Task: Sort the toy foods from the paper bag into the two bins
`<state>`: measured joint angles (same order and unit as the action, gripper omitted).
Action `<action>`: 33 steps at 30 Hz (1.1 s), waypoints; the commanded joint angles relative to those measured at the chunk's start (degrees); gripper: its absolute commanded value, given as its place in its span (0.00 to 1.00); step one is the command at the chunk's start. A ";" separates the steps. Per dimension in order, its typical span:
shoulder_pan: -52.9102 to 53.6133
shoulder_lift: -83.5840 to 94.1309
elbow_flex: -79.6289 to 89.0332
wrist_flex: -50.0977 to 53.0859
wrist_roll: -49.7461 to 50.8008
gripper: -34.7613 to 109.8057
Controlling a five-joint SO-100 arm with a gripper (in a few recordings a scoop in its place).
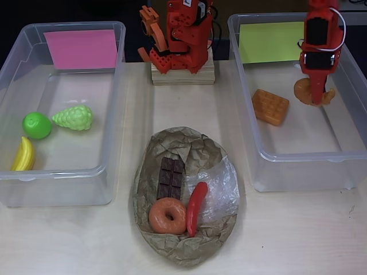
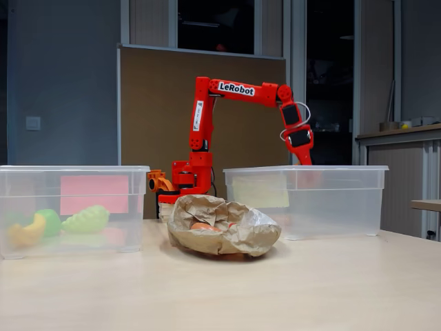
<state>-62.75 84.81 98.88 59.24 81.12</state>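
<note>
Croissant [image 1: 312, 91] partly hidden behind claw [image 1: 317, 98]

Soft, even overhead light in the overhead view; glare on the paper bag's [image 1: 184, 195] tape patch. The fixed view is dimmer, slightly soft, with dark windows behind and faint shadows under objects.

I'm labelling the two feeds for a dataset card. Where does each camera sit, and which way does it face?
Overhead view: above the table, facing down at a slant on the bag between the pink-label bin and yellow-label bin; arm base at the top, pincer at the croissant.
Fixed view: low at the table's front edge, facing the arm side-on.
Shared: both bins, bag, arm.
</note>
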 commanded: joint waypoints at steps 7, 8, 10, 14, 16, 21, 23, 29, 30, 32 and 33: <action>-3.52 -6.94 1.85 -11.69 4.57 0.24; -3.96 -7.73 1.85 -12.83 5.10 0.24; -5.01 -9.32 1.85 -14.94 7.12 0.24; -6.86 -11.25 1.67 -17.75 11.16 0.26; -7.47 -11.69 1.85 -18.72 12.83 0.29; -8.70 -13.10 3.08 -21.71 15.56 0.32; -9.05 -13.27 3.34 -22.32 16.61 0.33; -9.67 -11.87 3.78 -20.83 18.28 0.35; -9.76 -11.34 3.78 -20.21 18.46 0.34; -9.84 -10.46 3.69 -18.72 18.90 0.33; -9.84 -10.20 3.60 -18.11 18.81 0.33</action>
<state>-71.63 71.10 102.04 38.94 98.96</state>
